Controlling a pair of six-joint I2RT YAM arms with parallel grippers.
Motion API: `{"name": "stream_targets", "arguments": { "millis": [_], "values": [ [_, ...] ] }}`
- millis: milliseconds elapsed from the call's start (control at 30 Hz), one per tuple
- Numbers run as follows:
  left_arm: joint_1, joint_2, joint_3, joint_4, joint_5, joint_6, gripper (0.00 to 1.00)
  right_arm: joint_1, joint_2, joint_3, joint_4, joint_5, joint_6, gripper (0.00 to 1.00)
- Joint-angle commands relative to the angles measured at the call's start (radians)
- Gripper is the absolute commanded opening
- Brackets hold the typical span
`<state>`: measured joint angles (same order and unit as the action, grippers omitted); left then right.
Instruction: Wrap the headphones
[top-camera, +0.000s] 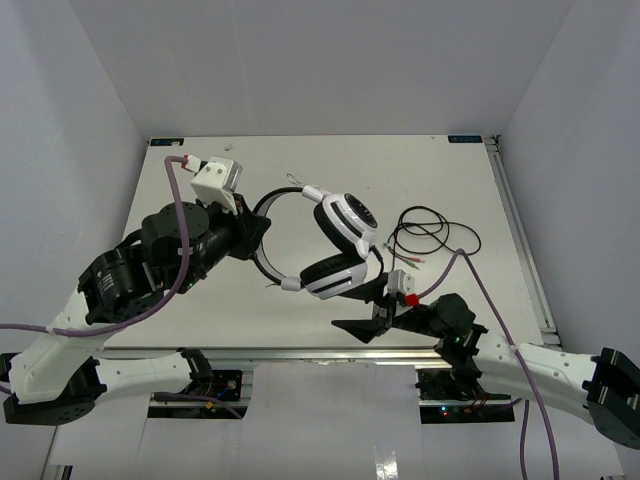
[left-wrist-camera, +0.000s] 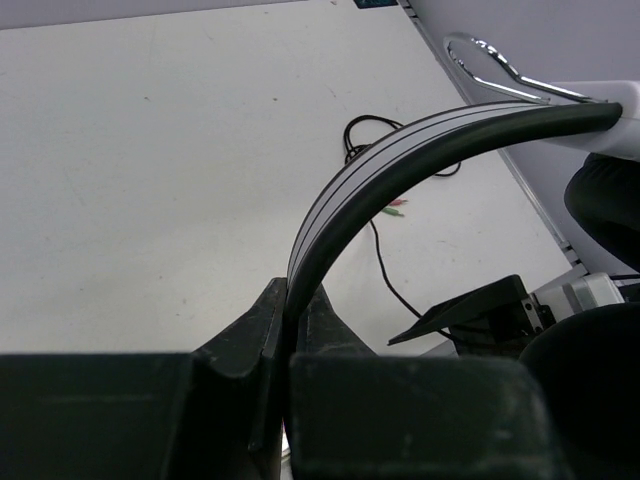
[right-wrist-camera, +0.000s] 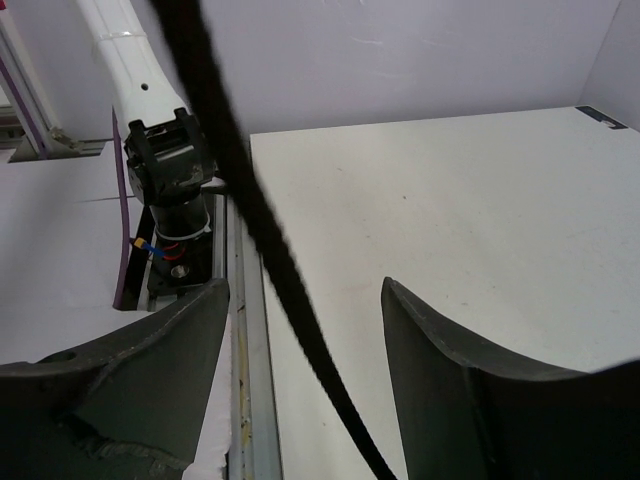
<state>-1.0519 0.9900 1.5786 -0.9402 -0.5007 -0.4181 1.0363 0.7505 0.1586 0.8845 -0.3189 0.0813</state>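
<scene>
The headphones (top-camera: 340, 245) hang above the table, with white-and-black ear cups and a thin black headband (top-camera: 262, 215). My left gripper (top-camera: 256, 228) is shut on the headband; in the left wrist view the band (left-wrist-camera: 400, 160) rises from between the closed fingers (left-wrist-camera: 290, 315). The thin dark cord (top-camera: 430, 232) lies in loops on the table at the right and also runs down from the ear cups. My right gripper (top-camera: 365, 306) is open just below the ear cups. In the right wrist view the cord (right-wrist-camera: 270, 250) passes between the spread jaws of the right gripper (right-wrist-camera: 305, 295), untouched.
The table's near metal edge (top-camera: 300, 352) runs just under the right gripper. The left arm's base (right-wrist-camera: 170, 170) stands on the near side of it. Purple robot cables (top-camera: 175, 260) trail along both arms. White walls close in the table on three sides.
</scene>
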Motion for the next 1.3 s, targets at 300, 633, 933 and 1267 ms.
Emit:
{"name": "stream_targets", "arguments": {
  "millis": [300, 633, 933, 1267],
  "values": [
    [0.000, -0.094, -0.076, 0.210, 0.174, -0.098, 0.00, 0.005, 0.185, 0.012, 0.284, -0.045, 0.019, 0.56],
    [0.000, -0.131, -0.115, 0.302, 0.540, -0.108, 0.00, 0.004, 0.225, -0.013, 0.330, 0.053, 0.006, 0.08],
    [0.000, -0.115, -0.233, 0.392, 0.868, -0.103, 0.00, 0.004, 0.176, 0.101, 0.127, 0.143, -0.047, 0.08],
    [0.000, -0.039, -0.329, 0.334, 1.065, 0.030, 0.00, -0.056, 0.177, 0.241, -0.095, 0.289, -0.077, 0.08]
  ]
}}
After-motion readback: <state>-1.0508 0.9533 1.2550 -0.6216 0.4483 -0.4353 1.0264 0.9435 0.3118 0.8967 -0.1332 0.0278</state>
